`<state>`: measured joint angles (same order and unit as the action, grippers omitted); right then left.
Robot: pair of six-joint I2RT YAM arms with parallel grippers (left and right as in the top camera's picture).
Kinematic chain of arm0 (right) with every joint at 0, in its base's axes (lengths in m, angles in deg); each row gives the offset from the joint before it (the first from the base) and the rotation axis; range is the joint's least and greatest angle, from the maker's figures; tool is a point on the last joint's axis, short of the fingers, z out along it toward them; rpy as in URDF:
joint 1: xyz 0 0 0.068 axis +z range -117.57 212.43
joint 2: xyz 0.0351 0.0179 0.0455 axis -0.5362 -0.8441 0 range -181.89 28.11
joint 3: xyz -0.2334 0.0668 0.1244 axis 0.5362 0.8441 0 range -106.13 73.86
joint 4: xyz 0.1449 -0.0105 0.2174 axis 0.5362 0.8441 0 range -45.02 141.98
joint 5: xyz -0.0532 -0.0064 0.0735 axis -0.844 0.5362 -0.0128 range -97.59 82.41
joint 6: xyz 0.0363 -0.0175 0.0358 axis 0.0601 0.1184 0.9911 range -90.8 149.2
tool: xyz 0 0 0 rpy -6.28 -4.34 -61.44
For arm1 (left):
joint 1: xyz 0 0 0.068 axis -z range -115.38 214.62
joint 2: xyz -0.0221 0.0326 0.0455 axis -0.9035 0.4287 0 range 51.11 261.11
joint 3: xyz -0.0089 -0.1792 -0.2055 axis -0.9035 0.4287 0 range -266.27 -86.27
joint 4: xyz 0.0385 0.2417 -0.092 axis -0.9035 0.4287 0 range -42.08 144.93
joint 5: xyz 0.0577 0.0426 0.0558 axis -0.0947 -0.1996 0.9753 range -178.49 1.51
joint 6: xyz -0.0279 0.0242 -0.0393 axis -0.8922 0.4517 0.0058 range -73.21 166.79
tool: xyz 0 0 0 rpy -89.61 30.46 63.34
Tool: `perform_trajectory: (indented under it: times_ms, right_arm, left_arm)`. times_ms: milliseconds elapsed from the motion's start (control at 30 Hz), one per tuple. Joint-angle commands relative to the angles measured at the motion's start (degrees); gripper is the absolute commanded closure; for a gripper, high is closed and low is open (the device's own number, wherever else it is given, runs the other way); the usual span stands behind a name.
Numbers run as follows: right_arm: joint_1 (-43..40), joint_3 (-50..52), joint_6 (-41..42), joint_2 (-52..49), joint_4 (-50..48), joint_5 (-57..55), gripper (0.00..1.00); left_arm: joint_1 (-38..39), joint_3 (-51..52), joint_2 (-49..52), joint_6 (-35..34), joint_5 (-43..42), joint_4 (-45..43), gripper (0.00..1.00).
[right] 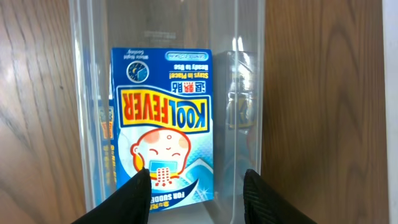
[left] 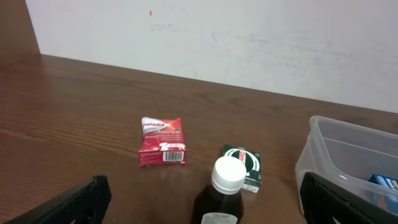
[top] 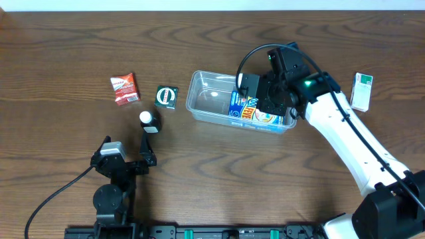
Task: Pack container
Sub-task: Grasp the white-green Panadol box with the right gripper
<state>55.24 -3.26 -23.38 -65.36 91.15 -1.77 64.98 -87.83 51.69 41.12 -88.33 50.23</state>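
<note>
The clear container [top: 206, 93] sits mid-table; it also shows in the left wrist view [left: 339, 149] and the right wrist view [right: 249, 37]. A blue Kool Fever box [top: 251, 109] lies inside its right end, seen from above in the right wrist view [right: 163, 118]. My right gripper [right: 196, 190] is open above that box, holding nothing; in the overhead view it [top: 265, 99] hovers over the container's right end. My left gripper [left: 205, 205] is open and raised above the table, with a brown bottle [left: 217, 199] with a white cap [top: 147, 118] in front of its fingers.
A red Panadol packet [top: 124, 89] [left: 161, 142] lies at the left. A small dark green box [top: 166, 97] [left: 244, 167] lies between it and the container. A white and green box [top: 361, 91] lies at the far right. A white wall stands behind the table.
</note>
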Motion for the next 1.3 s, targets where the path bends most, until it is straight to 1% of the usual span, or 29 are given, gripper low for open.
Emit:
perform_trajectory:
  times_ms: [0, 100, 167, 267, 333, 433, 533, 667, 700, 867, 1033, 1267]
  right_arm:
    - [0.74, -0.76, 8.76, 0.52, 0.83, 1.81, 0.52]
    - [0.74, -0.76, 12.96, 0.52, 1.64, 2.78, 0.51]
    - [0.63, -0.79, 16.57, 0.55, 1.51, 1.84, 0.44]
    - [-1.03, -1.42, 24.55, 0.81, 0.9, -2.43, 0.37]
    - [-3.52, -2.12, 31.5, 0.87, 0.46, -5.49, 0.32]
    - [-8.87, -2.54, 38.56, 0.87, -0.39, -6.73, 0.27]
    - [-15.39, -2.54, 43.5, 0.85, -1.03, -6.69, 0.27]
    - [-24.06, -2.54, 45.33, 0.72, -2.56, -6.71, 0.32]
    - [-25.99, -2.54, 45.38, 0.48, -3.19, -7.21, 0.34]
    - [-34.51, -2.54, 47.63, -2.91, -5.07, -9.46, 0.36]
    - [-39.89, -2.54, 49.79, -8.74, -5.07, -9.44, 0.35]
    - [-42.53, -2.54, 50.03, -16.52, -6.21, -9.44, 0.34]
  left_arm:
    - [-0.35, 1.33, -0.28, 0.94, 0.63, 1.9, 0.02]
    - [-0.35, 1.33, -0.28, 0.94, 0.63, 1.9, 0.02]
    - [-0.35, 1.33, -0.28, 0.94, 0.63, 1.9, 0.02]
    - [-0.35, 1.33, -0.28, 0.94, 0.63, 1.9, 0.02]
    - [-0.35, 1.33, -0.28, 0.94, 0.63, 1.9, 0.02]
    - [-0.35, 1.33, -0.28, 0.96, 0.63, 1.9, 0.02]
    - [-0.35, 1.33, -0.28, 0.94, 0.63, 1.9, 0.02]
    - [-0.35, 1.33, -0.28, 0.94, 0.63, 1.9, 0.02]
    - [-0.35, 1.33, -0.28, 0.94, 0.63, 1.9, 0.02]
    - [-0.35, 1.33, -0.28, 0.94, 0.63, 1.9, 0.02]
    - [-0.35, 1.33, -0.28, 0.94, 0.63, 1.9, 0.02]
    - [-0.35, 1.33, -0.28, 0.94, 0.63, 1.9, 0.02]
